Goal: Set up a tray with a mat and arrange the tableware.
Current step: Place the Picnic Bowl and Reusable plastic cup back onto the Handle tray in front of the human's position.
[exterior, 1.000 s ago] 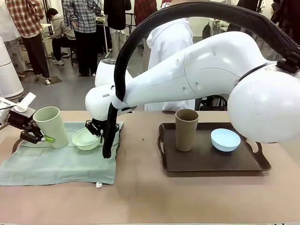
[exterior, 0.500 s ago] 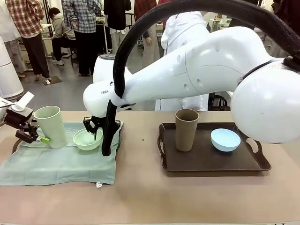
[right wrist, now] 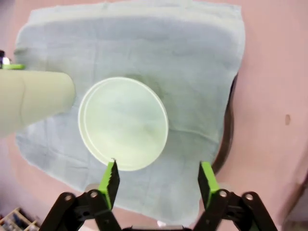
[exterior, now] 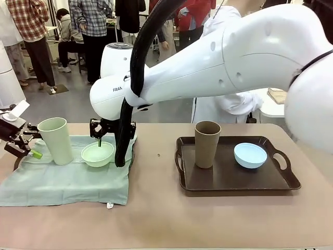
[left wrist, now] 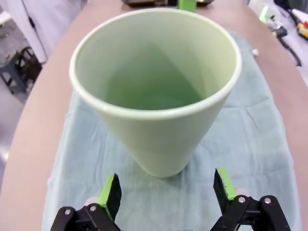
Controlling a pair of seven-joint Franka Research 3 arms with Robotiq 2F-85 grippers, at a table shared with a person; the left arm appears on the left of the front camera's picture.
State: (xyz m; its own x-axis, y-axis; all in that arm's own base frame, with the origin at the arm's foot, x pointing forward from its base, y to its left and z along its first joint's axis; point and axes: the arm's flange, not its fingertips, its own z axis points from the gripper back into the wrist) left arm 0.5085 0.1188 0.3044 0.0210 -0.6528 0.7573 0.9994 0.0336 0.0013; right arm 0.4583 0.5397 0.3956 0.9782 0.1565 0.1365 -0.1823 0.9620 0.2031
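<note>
A pale green tumbler (exterior: 56,140) stands upright on the pale green mat (exterior: 62,182). Beside it sits a mint green bowl (exterior: 98,154). My left gripper (exterior: 22,146) is open at the table's far left, a little clear of the tumbler. In the left wrist view its green pads (left wrist: 111,195) flank the foot of the tumbler (left wrist: 156,91) without touching. My right gripper (exterior: 104,136) hangs open just above the bowl. In the right wrist view one fingertip (right wrist: 111,173) is over the rim of the bowl (right wrist: 123,123). A brown tumbler (exterior: 207,144) and a light blue bowl (exterior: 250,155) stand on the dark tray (exterior: 234,182).
The mat covers a second dark tray, whose rim (right wrist: 228,125) shows at the cloth's edge. My right arm (exterior: 208,67) spans the table from the right, with its black cable hanging by the bowl. A person in white (exterior: 229,107) stands behind the table.
Both grippers have opened and let go. The left one drew back to the left from the tumbler, now upright. The right one rose off the bowl, which now sits flat.
</note>
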